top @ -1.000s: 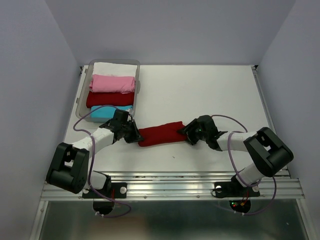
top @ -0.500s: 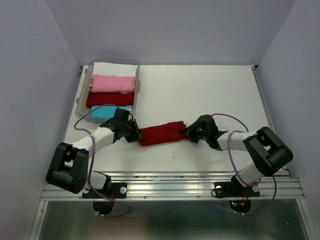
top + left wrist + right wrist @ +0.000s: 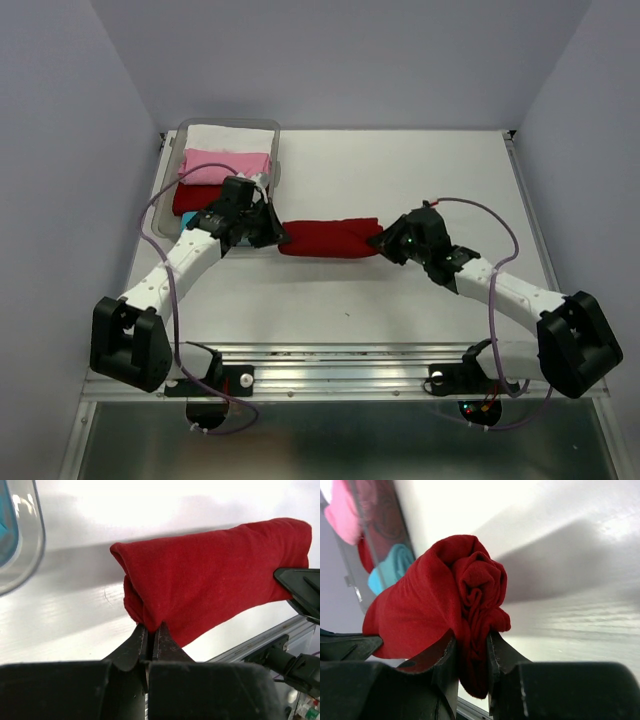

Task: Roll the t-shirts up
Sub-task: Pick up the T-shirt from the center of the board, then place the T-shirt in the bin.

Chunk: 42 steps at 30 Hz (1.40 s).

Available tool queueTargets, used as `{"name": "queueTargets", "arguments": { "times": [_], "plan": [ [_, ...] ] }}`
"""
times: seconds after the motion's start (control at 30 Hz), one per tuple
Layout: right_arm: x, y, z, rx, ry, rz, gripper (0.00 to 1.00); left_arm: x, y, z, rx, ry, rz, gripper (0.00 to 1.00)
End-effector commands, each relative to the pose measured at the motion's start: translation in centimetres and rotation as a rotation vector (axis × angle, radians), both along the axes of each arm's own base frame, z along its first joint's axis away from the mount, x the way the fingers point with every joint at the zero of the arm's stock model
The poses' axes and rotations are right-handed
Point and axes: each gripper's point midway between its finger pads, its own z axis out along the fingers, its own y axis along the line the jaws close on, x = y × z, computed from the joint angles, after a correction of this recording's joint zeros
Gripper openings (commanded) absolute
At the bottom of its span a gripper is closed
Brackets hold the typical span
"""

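1. Top view: the rolled dark red t-shirt [image 3: 328,238] spans left tool [image 3: 272,230] and right tool [image 3: 385,243]. Within the last second it has moved away from the arm bases, and its left end is now just beside the bin [image 3: 277,165]. Rolling appears complete; stowing is the likely next step.
2. Left wrist view: the left tool is pinched almost shut on a fold at the roll's left end, and the roll hangs above the counter [image 3: 75,610].
3. Right wrist view: the right tool, newly narrowed, clamps the roll's spiral end. A pink roll [image 3: 342,510] and a cyan roll [image 3: 390,570] lie in the bin beyond.

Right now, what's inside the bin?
The bin holds a white shirt, pink shirt, dark red shirt and cyan shirt. The left arm covers most of the cyan one; anything under them is hidden.
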Motion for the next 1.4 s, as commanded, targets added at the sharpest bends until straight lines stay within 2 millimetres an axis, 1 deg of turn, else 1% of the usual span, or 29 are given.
{"name": "queueTargets", "arguments": {
  "times": [0.0, 0.03, 0.07, 0.1, 0.13, 0.17, 0.2, 0.23, 0.27, 0.3, 0.33, 0.4, 0.43, 0.5, 0.53, 0.57, 0.6, 0.63, 0.67, 0.7, 0.73, 0.77, 0.8, 0.83, 0.9, 0.93, 1.1, 1.23, 1.37],
  "plan": [
    [1.8, -0.1, 4.2, -0.077, -0.119, 0.01, 0.01, 2.8, 2.6, 5.7, 0.076, -0.151, 0.034, 0.0],
    [2.0, 0.5, 5.0, -0.074, -0.135, 0.024, 0.01, 3.7, 4.0, 6.4, 0.086, -0.164, 0.072, 0.0],
    [2.9, 1.1, 6.8, -0.054, -0.172, 0.028, 0.01, 4.7, 4.8, 8.2, 0.086, -0.204, 0.091, 0.0],
    [3.1, 1.8, 7.5, -0.046, -0.185, 0.043, 0.01, 5.1, 5.8, 8.8, 0.099, -0.208, 0.11, 0.0],
    [3.4, 2.8, 7.4, -0.053, -0.182, 0.064, 0.01, 5.8, 7.1, 9.3, 0.127, -0.225, 0.141, 0.0],
    [3.8, 3.6, 8.0, -0.048, -0.195, 0.075, 0.01, 6.7, 8.2, 11.0, 0.138, -0.265, 0.172, 0.0],
    [4.5, 4.8, 10.0, -0.024, -0.234, 0.083, 0.01, 7.4, 10.4, 11.1, 0.167, -0.251, 0.225, 0.0],
    [4.7, 6.5, 9.4, -0.028, -0.23, 0.115, 0.01, 8.0, 11.8, 11.5, 0.194, -0.26, 0.253, 0.0],
    [5.0, 7.4, 9.6, -0.03, -0.235, 0.128, 0.01, 8.8, 12.8, 13.1, 0.198, -0.292, 0.282, 0.0],
    [5.8, 8.9, 11.6, -0.01, -0.27, 0.141, 0.01, 9.4, 14.7, 13.1, 0.21, -0.279, 0.333, 0.0],
    [6.3, 10.6, 10.0, -0.035, -0.247, 0.17, 0.01, 9.9, 16.3, 13.5, 0.219, -0.283, 0.376, 0.0],
    [7.3, 13.1, 10.1, -0.033, -0.247, 0.214, 0.01, 11.2, 19.6, 14.5, 0.23, -0.298, 0.478, 0.0],
    [8.2, 15.6, 10.3, -0.046, -0.257, 0.251, 0.01, 11.7, 20.7, 15.3, 0.231, -0.313, 0.515, 0.0],
    [9.0, 17.8, 10.6, -0.06, -0.277, 0.277, 0.01, 12.8, 22.7, 15.1, 0.236, -0.311, 0.56, 0.0],
    [9.7, 18.5, 10.5, -0.067, -0.282, 0.285, 0.01, 13.0, 24.6, 15.0, 0.247, -0.304, 0.61, 0.0],
    [10.3, 19.9, 12.1, -0.048, -0.317, 0.296, 0.01, 13.5, 25.5, 15.5, 0.245, -0.317, 0.631, 0.0],
    [11.1, 20.8, 10.0, -0.064, -0.29, 0.308, 0.01, 14.2, 26.9, 14.7, 0.242, -0.296, 0.659, 0.0],
    [11.0, 21.8, 9.7, -0.059, -0.291, 0.325, 0.01, 14.6, 27.0, 14.4, 0.241, -0.291, 0.657, 0.0],
    [11.7, 22.7, 10.8, -0.036, -0.318, 0.328, 0.01, 14.9, 28.1, 14.4, 0.243, -0.29, 0.68, 0.0],
    [12.0, 23.3, 10.4, -0.031, -0.318, 0.336, 0.01, 15.5, 28.8, 13.6, 0.243, -0.28, 0.691, 0.0],
    [12.6, 24.0, 8.4, -0.04, -0.299, 0.347, 0.01, 15.8, 29.4, 13.2, 0.24, -0.272, 0.703, 0.0],
    [13.2, 24.8, 9.3, -0.022, -0.319, 0.349, 0.01, 16.1, 29.8, 13.0, 0.24, -0.27, 0.708, 0.0],
    [13.1, 25.7, 9.0, -0.015, -0.317, 0.368, 0.01, 16.7, 30.2, 11.8, 0.242, -0.247, 0.709, 0.0],
    [13.5, 26.3, 7.0, -0.031, -0.295, 0.373, 0.01, 17.1, 30.5, 11.6, 0.239, -0.242, 0.71, 0.0],
    [13.8, 27.5, 7.5, -0.004, -0.305, 0.409, 0.01, 17.7, 31.1, 9.9, 0.236, -0.204, 0.71, 0.0],
    [13.4, 28.3, 6.2, -0.014, -0.292, 0.429, 0.01, 18.0, 31.2, 9.4, 0.24, -0.196, 0.707, 0.0],
    [12.8, 29.1, 4.3, -0.028, -0.267, 0.466, 0.01, 18.6, 32.5, 8.0, 0.28, -0.153, 0.714, 0.0],
    [12.5, 28.8, 2.7, -0.047, -0.24, 0.478, 0.01, 18.0, 34.2, 7.0, 0.36, -0.113, 0.756, 0.0],
    [12.1, 28.8, 1.9, -0.049, -0.223, 0.492, 0.01, 17.5, 34.7, 5.4, 0.386, -0.063, 0.767, 0.0]
  ]
}}
